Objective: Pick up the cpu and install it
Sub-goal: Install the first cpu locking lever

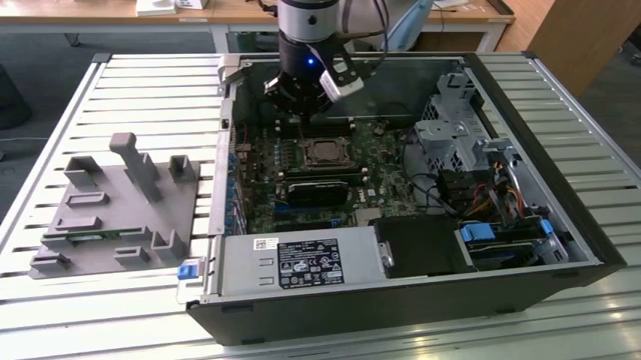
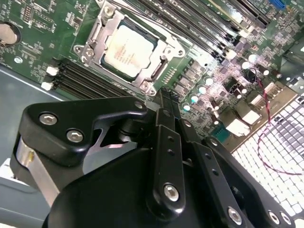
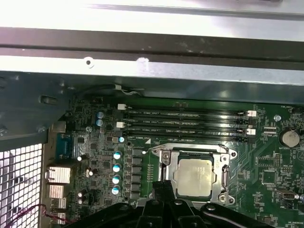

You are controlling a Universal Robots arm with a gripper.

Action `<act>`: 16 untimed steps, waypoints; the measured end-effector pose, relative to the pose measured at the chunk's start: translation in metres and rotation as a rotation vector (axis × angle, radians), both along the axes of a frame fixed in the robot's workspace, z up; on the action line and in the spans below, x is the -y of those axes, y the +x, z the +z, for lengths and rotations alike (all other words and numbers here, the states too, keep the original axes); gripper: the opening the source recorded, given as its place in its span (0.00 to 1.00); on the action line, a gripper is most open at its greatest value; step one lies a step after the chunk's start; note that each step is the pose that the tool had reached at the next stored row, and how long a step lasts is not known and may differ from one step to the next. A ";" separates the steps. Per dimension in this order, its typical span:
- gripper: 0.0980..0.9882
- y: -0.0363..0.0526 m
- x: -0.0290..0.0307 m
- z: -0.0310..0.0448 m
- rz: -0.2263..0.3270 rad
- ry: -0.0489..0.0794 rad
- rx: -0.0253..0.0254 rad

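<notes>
CPU [image 2: 127, 51] is sitting flat in the socket frame [image 2: 159, 71] on the motherboard [image 2: 42, 38], silver lid up, square to the frame w/ the metal bracket around it; I also see it in the first wrist view [image 3: 194, 176], just ahead of my tool's tip. So I'd judge the chip is already placed, since nothing hangs from my gripper [image 2: 164, 102]. The fingers look pressed together into one thin black blade w/ nothing between them, tip above the board just beside the socket's edge, apart from the chip. In the exterior view the gripper [image 1: 303, 112] hangs vertical over the open PC case [image 1: 561, 247], directly above the socket area, prob. so the tool can drop straight in w/o hitting the case walls. Beyond the socket from the tool run the empty memory slots [image 3: 185, 121]. Well off to the side, outside the case, the grey tray [image 1: 110, 217] lies on the slatted table [image 1: 161, 82], w/ a green memory stick [image 1: 92, 238] in it.
</notes>
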State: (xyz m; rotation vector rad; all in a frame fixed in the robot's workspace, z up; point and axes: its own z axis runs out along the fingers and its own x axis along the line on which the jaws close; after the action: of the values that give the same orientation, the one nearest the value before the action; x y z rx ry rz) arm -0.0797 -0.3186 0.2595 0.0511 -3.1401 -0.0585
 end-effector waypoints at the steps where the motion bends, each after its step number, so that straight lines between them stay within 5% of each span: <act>1: 0.01 -0.0012 0.0000 -0.0001 0.000 0.000 0.0002; 10: 0.01 -0.0135 -0.0007 -0.0010 0.000 0.000 0.0005; 16: 0.01 -0.0192 -0.0064 -0.0022 0.000 0.000 0.0005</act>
State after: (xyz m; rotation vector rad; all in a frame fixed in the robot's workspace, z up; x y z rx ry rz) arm -0.0989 -0.3122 0.2573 0.0512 -3.1406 -0.0586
